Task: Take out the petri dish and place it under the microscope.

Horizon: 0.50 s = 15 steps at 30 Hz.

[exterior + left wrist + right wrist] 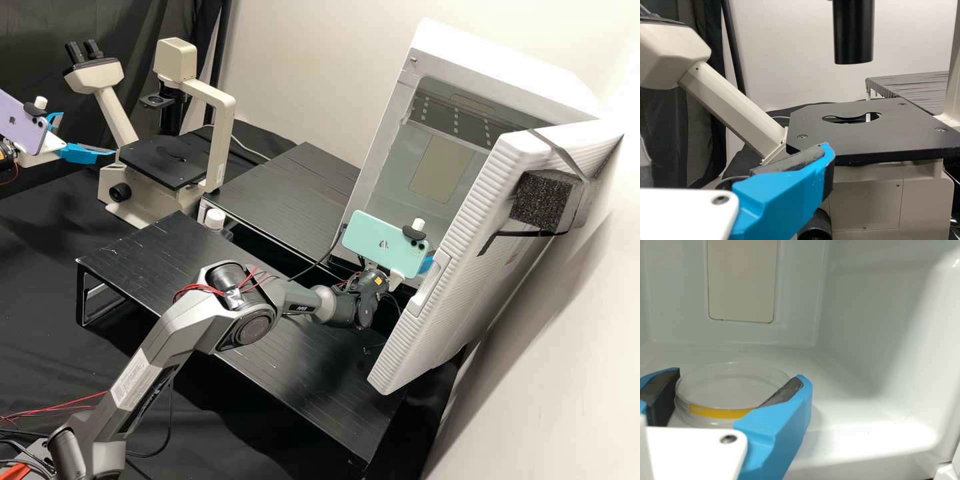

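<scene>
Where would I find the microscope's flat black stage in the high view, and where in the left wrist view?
High view: the stage is in the upper left part.
Left wrist view: the stage lies lower than the hanging black tube.
Shared landmark: the ribbed black shelf near the microscope.

from over my way, the high view looks forward and down on the bench, well back. the left wrist view faces the microscope stage close up, sharing it with the high view; the right wrist view peers close into the white cabinet, both catching its back panel.
</scene>
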Available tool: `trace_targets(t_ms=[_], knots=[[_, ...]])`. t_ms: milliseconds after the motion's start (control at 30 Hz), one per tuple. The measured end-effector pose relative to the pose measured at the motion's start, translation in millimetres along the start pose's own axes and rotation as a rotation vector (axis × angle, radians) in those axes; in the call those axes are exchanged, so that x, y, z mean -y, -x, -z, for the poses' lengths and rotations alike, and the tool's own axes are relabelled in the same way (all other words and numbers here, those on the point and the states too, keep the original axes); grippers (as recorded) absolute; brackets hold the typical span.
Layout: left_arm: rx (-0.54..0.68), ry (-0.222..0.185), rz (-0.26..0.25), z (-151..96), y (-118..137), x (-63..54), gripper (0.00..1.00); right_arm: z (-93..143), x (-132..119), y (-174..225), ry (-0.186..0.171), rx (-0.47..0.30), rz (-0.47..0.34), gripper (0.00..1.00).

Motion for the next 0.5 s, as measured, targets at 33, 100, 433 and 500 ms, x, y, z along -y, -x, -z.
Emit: trace_targets(t_ms=[33,100,433,500], knots=[[0.0,0.0,0.0,0,0,0.0,1.0,1,0,1,-0.001,-0.001,0.001,0.0],[0.0,0.0,0.0,0,0,0.0,1.0,2,0,5,-0.004,-0.004,0.003,0.0],[0.0,0.0,0.0,0,0,0.0,1.0,-5,-13,67,-0.041,0.002,-0.032,0.0],[0.0,0.0,0.0,0,0,0.0,1.0,-5,-14,82,-0.051,-0.005,-0.042,0.0]])
